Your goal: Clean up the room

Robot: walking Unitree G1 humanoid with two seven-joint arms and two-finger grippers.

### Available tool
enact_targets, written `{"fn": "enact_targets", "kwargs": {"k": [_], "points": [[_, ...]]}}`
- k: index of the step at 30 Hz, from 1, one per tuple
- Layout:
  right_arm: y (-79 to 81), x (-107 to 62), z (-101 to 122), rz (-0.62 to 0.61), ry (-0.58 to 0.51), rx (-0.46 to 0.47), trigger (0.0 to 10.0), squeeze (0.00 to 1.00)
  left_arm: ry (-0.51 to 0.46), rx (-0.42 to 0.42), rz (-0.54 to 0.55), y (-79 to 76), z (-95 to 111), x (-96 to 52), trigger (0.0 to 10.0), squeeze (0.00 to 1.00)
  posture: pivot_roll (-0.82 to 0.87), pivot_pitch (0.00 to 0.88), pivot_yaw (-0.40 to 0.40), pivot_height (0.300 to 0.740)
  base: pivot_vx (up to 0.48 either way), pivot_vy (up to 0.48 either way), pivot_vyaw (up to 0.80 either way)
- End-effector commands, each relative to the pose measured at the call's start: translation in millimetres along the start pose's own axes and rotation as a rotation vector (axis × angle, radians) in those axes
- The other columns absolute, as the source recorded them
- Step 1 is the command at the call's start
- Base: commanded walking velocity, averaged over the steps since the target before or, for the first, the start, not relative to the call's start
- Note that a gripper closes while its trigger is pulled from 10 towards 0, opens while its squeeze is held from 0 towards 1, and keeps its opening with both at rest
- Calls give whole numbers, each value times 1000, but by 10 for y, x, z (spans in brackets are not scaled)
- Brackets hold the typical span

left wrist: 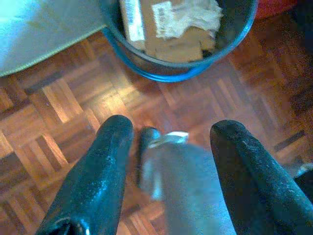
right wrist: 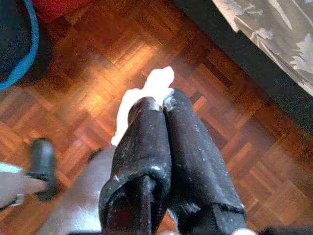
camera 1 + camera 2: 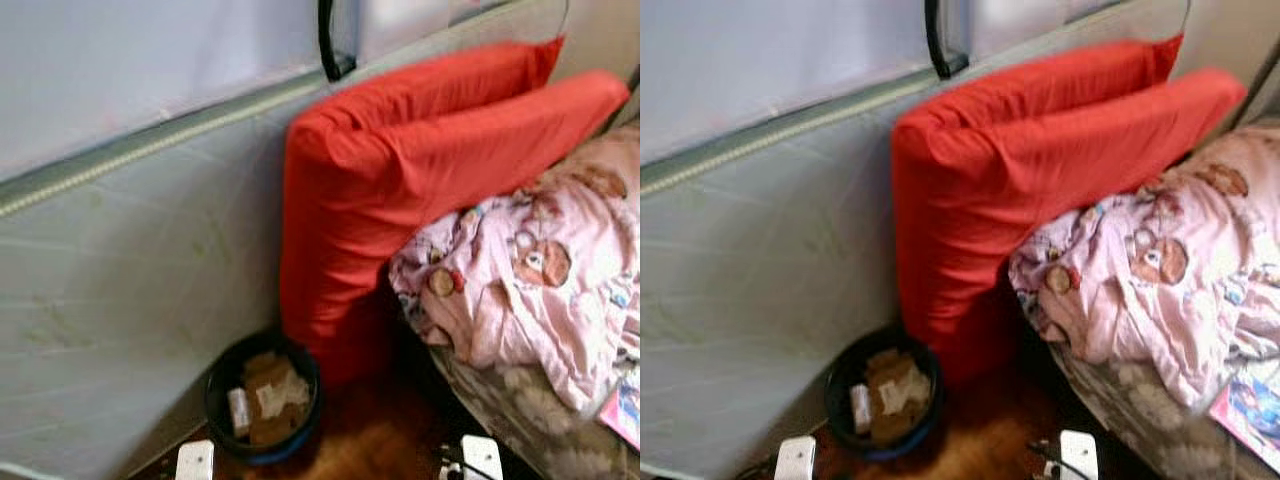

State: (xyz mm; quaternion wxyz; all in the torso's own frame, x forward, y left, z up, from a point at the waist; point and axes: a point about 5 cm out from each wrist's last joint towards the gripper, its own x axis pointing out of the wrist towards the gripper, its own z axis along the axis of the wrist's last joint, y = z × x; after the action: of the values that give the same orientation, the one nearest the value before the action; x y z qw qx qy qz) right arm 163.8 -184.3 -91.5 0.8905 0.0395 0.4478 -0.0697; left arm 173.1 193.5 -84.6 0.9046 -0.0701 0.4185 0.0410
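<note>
A folded red cushion is leaning on a mattress beside the rumpled pink bedding (image 3: 530,280), the bin (image 3: 262,400) is sitting below collecting cardboard, and the right gripper (image 2: 161,105) is pinching a white scrap (image 2: 146,98), half hidden, while the left gripper (image 1: 171,134) is gaping, empty.

Folded red cushion (image 3: 400,190) against grey mattress (image 3: 130,290), pink patterned blanket (image 3: 540,270), parquet floor (image 1: 58,103)
</note>
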Motion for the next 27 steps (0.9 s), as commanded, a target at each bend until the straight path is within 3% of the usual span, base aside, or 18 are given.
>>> {"fn": "enact_targets", "kwargs": {"k": [1,7,12,27], "points": [[58,-4,-35,14,16,-1,10000,0,11,6,21,85,-45,-27,10000,0,-49,87,-8,740,0,480,0],[53,-3,-36,14,18,-4,10000,0,11,2,20,78,-44,-25,10000,0,-53,86,-9,740,0,427,0],[50,-2,-27,17,13,-21,10000,0,6,5,21,69,-40,-24,10000,0,-53,74,-9,740,0,0,0],[57,-5,-41,26,21,-38,10000,0,-5,-32,19,56,-51,-28,10000,0,-53,44,-20,740,0,0,618]]}}
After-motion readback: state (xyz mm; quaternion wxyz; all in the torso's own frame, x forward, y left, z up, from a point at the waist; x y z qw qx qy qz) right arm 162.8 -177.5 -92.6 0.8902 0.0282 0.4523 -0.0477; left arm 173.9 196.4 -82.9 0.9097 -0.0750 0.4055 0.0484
